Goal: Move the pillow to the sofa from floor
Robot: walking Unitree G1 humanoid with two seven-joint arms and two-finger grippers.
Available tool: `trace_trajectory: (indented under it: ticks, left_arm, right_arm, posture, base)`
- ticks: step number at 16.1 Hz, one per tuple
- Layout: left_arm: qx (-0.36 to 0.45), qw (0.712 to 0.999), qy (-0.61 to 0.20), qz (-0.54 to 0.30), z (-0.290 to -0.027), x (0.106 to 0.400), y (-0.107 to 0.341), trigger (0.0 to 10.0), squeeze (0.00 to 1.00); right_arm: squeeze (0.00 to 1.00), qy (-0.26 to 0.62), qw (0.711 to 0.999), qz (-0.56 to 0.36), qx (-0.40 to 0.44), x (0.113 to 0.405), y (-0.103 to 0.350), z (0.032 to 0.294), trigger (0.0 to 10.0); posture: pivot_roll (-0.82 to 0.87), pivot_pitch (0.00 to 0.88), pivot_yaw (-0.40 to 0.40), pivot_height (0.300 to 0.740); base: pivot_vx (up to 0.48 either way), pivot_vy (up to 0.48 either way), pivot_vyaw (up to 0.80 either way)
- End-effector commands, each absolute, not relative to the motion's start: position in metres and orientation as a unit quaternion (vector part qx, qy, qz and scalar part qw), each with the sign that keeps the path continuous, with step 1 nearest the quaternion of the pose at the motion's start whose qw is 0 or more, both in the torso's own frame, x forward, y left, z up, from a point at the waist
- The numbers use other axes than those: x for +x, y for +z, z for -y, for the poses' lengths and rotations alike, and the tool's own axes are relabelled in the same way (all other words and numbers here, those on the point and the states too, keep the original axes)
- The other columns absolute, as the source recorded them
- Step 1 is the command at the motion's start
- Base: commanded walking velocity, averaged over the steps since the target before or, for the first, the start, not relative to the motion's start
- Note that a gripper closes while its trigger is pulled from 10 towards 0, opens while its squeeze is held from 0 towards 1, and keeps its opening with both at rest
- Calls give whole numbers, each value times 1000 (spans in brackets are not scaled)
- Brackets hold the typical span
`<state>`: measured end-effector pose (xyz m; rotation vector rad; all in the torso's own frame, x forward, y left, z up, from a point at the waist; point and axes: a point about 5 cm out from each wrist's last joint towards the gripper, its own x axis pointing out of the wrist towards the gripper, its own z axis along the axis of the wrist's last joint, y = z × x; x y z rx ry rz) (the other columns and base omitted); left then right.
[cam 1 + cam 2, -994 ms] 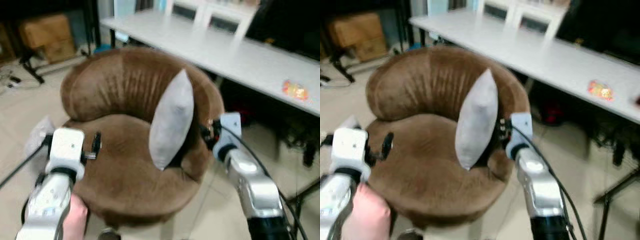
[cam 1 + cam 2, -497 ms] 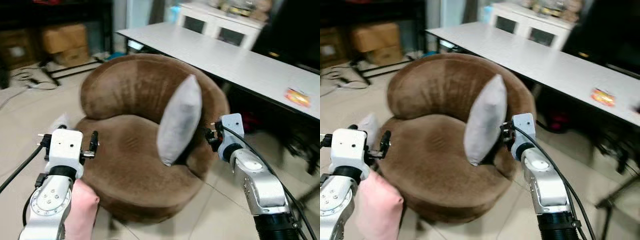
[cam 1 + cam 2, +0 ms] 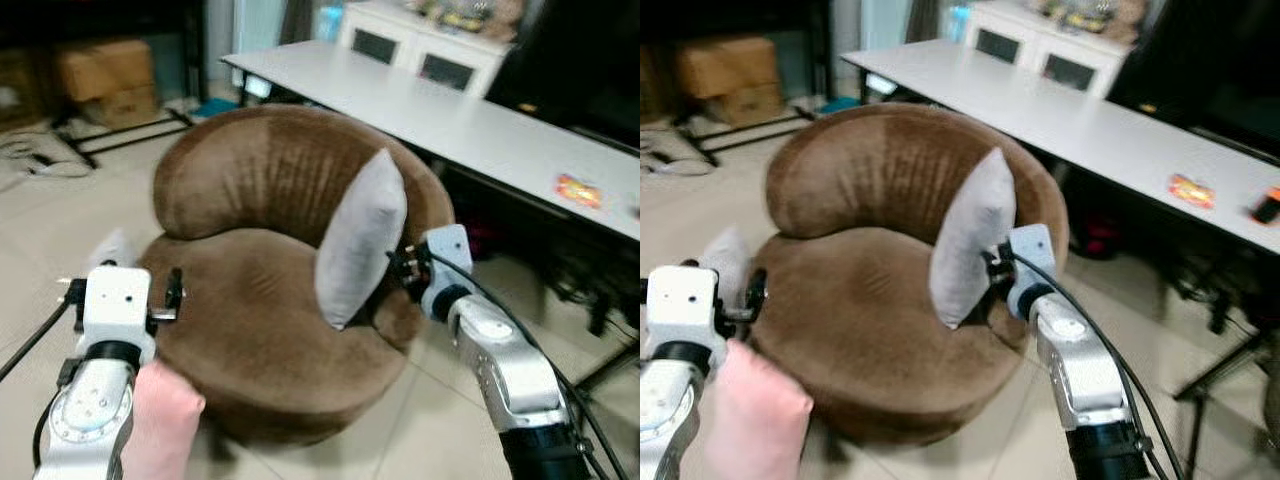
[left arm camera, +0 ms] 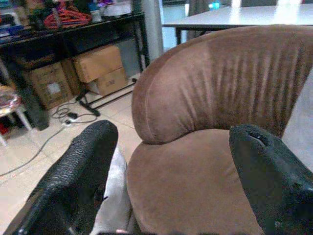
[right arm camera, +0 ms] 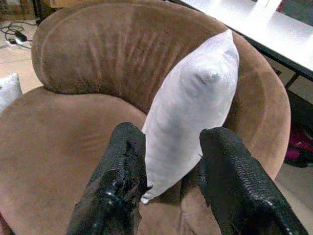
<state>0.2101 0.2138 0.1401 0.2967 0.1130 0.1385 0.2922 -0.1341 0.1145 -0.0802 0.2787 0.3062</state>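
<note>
Grey fabric, plump and slack: the pillow (image 5: 188, 117) stands on edge on the sofa (image 3: 250, 330), propped against its right arm, directly ahead of the right hand (image 5: 168, 183). That hand's fingers are spread short of the pillow, with nothing between them. It looks light, soft and squashy; a pinch at a corner or edge seam should hold. The left hand (image 4: 171, 181) is wide open and empty, facing the seat. Another pale cushion (image 3: 725, 258) beyond the left hand is partly hidden.
</note>
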Motion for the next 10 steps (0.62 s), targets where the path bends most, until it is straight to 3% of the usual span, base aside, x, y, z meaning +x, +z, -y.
trace_trajectory:
  ticks: [1, 2, 5, 10]
  left_arm:
    - [142, 987, 62, -52, -207, 209, 142, 10000, 0]
    - [142, 987, 62, -52, -207, 209, 142, 10000, 0]
    - [152, 985, 57, -54, -206, 209, 141, 10000, 0]
    - [162, 984, 54, -49, -212, 214, 147, 10000, 0]
  right_arm:
    - [0, 156, 977, -139, -39, 290, 114, 140, 10000]
    - [0, 177, 973, -138, -47, 287, 114, 137, 10000]
    - [0, 159, 976, -144, -45, 289, 107, 140, 10000]
    - [0, 126, 981, -150, -7, 293, 107, 138, 10000]
  posture:
    - [72, 0, -155, 740]
    - [75, 0, -149, 740]
    - [103, 0, -146, 740]
    - [103, 0, -138, 740]
  base:
    - [0, 435, 0]
    - [0, 435, 0]
    - [0, 437, 800]
    - [0, 445, 0]
